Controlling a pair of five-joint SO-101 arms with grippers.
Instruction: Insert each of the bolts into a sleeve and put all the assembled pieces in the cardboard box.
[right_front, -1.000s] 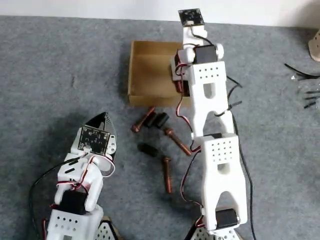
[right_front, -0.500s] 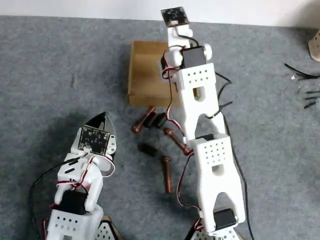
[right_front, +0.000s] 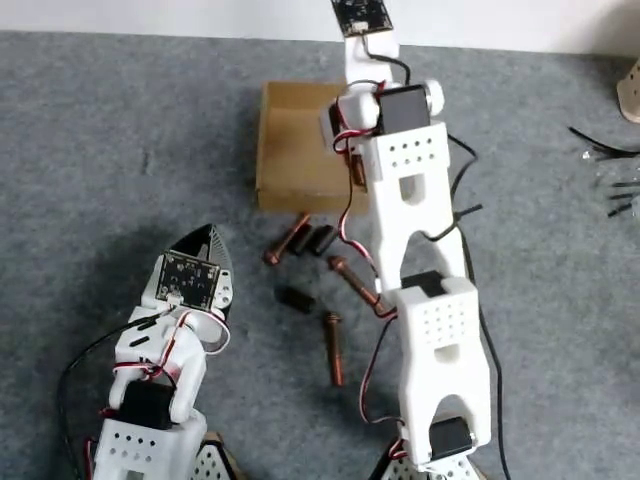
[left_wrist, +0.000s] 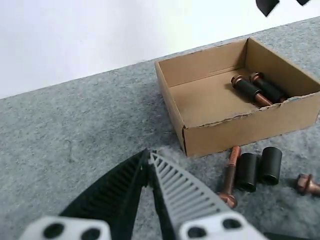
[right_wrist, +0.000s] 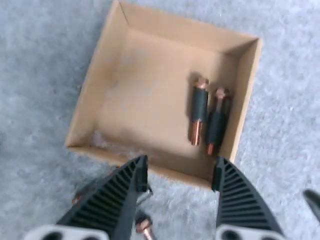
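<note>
Looking down over the table (right_front: 120, 120), I see the box (right_front: 290, 198) at twelve o'clock. The right arm (right_front: 415, 200) stretches from five o'clock up across the box's three-o'clock side. The left arm (right_front: 160, 400) sits at seven o'clock, its left pincer (right_front: 212, 238) pointing toward twelve and well short of the box. The loose parts lie on the six-o'clock side of the box. There is a bolt (right_front: 285, 242) beside two sleeves (right_front: 320, 240), and a second bolt (right_front: 355, 283) close against the right arm. Nearer six lie a third sleeve (right_front: 295, 298) and a third bolt (right_front: 334, 350). Black cable ties (right_front: 610, 175) lie at three o'clock.

From the left wrist, the left pincer (left_wrist: 150, 159) has its jaws pressed together with nothing between them. Beyond it stands the box (left_wrist: 235, 131). Two assembled pieces (left_wrist: 252, 90) lie side by side on its floor, near one wall. Outside the box's nearest wall, the bolt (left_wrist: 230, 176) and the two sleeves (left_wrist: 246, 171) lie close side by side.

From the right wrist, the right pincer (right_wrist: 180, 167) hangs over the box (right_wrist: 145, 90) at its near wall, jaws spread wide and holding nothing. The assembled pieces (right_wrist: 198, 111) lie parallel in the box, just beside one side wall. A bolt head (right_wrist: 144, 224) shows on the table between the two fingers, outside the box.
</note>
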